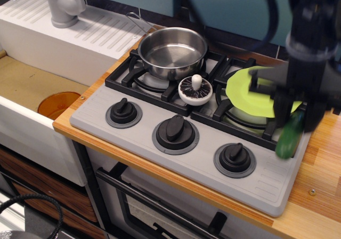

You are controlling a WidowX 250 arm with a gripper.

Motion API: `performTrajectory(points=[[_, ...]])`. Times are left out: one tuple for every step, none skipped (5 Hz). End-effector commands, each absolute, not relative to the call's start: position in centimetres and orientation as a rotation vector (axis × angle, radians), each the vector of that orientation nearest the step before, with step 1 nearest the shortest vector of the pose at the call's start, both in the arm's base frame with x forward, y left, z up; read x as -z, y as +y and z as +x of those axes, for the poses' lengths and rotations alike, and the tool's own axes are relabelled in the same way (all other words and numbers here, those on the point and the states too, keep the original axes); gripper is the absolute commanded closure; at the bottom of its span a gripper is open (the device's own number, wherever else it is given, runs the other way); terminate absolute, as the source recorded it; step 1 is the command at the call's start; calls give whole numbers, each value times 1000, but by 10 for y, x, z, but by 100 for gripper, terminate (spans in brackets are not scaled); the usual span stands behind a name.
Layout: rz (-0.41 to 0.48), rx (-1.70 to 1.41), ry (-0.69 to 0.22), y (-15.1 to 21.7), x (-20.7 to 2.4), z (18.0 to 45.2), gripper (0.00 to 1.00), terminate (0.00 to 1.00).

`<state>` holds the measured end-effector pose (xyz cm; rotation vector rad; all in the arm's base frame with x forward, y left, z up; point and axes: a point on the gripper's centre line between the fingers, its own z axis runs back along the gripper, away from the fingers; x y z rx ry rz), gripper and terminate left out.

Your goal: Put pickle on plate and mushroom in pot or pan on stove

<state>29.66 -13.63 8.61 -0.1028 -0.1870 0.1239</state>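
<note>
My gripper (294, 122) is shut on the dark green pickle (289, 137) and holds it in the air, hanging nearly upright, at the front right edge of the lime-green plate (250, 92). The plate lies on the right burner grate of the grey stove (202, 164). The mushroom (195, 89) lies cap down, stem up, on the grate between the burners. The steel pot (171, 51) stands empty on the back left burner.
Three black knobs (175, 129) line the stove's front. A white sink (32, 89) with a grey tap (64, 4) and an orange dish (58, 104) is at the left. A wooden counter (319, 169) runs along the right.
</note>
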Motion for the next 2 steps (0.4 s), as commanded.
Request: performTrajectory(points=[[-141,-84,-242,-113,-90,355,100,0],[-158,-75,-262,-108,-79,367,100,0]])
